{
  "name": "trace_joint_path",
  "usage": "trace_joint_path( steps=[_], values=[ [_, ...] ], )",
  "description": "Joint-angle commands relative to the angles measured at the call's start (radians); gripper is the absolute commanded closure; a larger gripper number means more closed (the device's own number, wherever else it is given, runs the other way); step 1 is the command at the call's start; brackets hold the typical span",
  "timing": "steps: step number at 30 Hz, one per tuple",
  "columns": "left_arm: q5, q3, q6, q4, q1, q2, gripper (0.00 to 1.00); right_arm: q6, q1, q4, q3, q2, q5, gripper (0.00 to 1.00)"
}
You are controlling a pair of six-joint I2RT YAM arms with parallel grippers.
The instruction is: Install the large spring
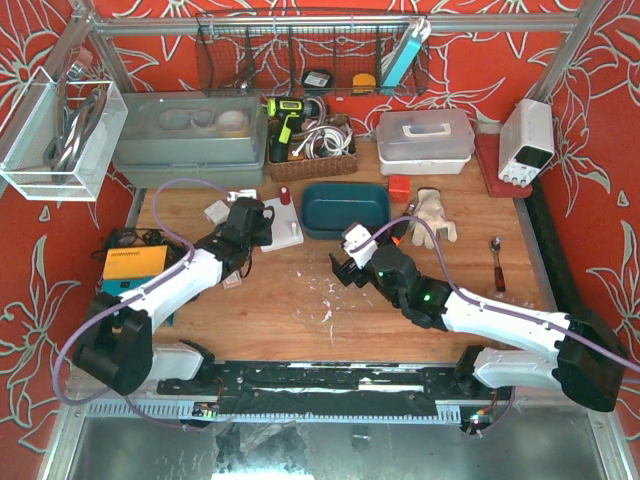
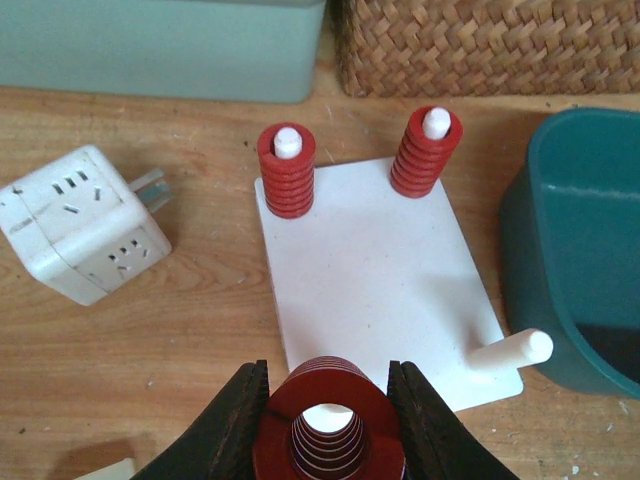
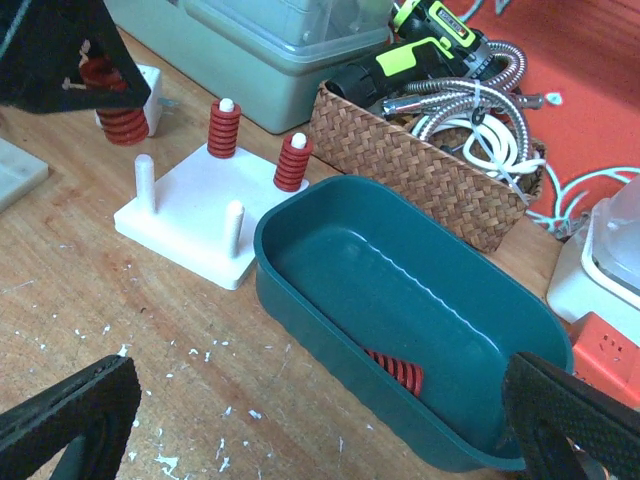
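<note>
A: large spring (image 2: 328, 425) clamped in the left gripper (image 2: 328, 420) jaws, bore facing the wrist camera, over the white plate (image 2: 370, 270) at its near-left corner

B: target?

A: my read is the bare peg (image 3: 145, 182) just beneath it. Spring axis near upright, so the move is a drop along that peg

B: right gripper (image 3: 315, 420)?

A: jaws wide apart, empty, by the teal tub (image 3: 290, 300); left arm is nearer
</note>
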Motion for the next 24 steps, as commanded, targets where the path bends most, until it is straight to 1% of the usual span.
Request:
trace_joint_path(
  steps=[1,9,13,20,24],
  values=[
    [0.029,0.009,0.007,0.061,0.004,0.029,1.00,0.008,-0.004,0.019,-0.005,-0.018,0.025,0.01],
    [0.024,0.004,0.015,0.090,0.010,0.059,1.00,0.002,-0.004,0.013,-0.004,-0.015,0.028,0.01],
    [0.046,0.006,0.013,0.096,0.012,0.078,1.00,-0.003,-0.004,0.015,-0.004,-0.017,0.030,0.01],
    [0.025,-0.006,0.018,0.103,0.015,0.130,1.00,-0.008,-0.004,0.017,-0.004,-0.013,0.035,0.01],
    [0.027,0.009,0.023,0.106,0.021,0.178,0.95,-0.008,-0.004,0.019,-0.003,-0.008,0.031,0.01]
  ],
)
